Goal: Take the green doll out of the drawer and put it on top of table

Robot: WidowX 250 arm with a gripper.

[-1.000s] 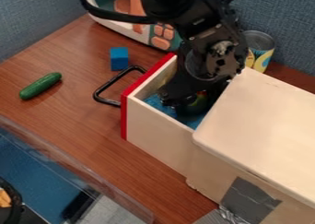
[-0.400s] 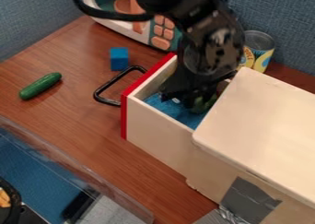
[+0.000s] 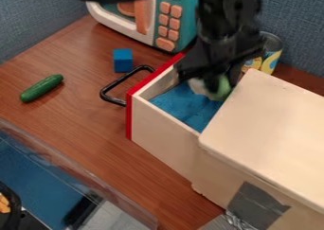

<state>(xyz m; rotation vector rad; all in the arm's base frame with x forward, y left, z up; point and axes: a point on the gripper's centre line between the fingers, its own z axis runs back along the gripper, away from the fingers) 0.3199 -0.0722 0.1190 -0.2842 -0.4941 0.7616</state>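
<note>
Find black gripper [image 3: 209, 80] at one o'clock from middle of open drawer [image 3: 163, 130], apparently pinching green doll [image 3: 222, 88]. Can't tell if fully off blue lining [image 3: 184, 108]. Judge as lift-out step, ahead of placing. Next, raise well over red front [image 3: 129, 116], then swing toward nine o'clock, onto wooden table [image 3: 76, 113]. Pass above black handle [image 3: 118, 81]; stop short of green cucumber [image 3: 41, 88], avoiding blue block [image 3: 122, 60] at ten o'clock. Lower gently, release only after contact. Beware snagging on drawer rim.
</note>
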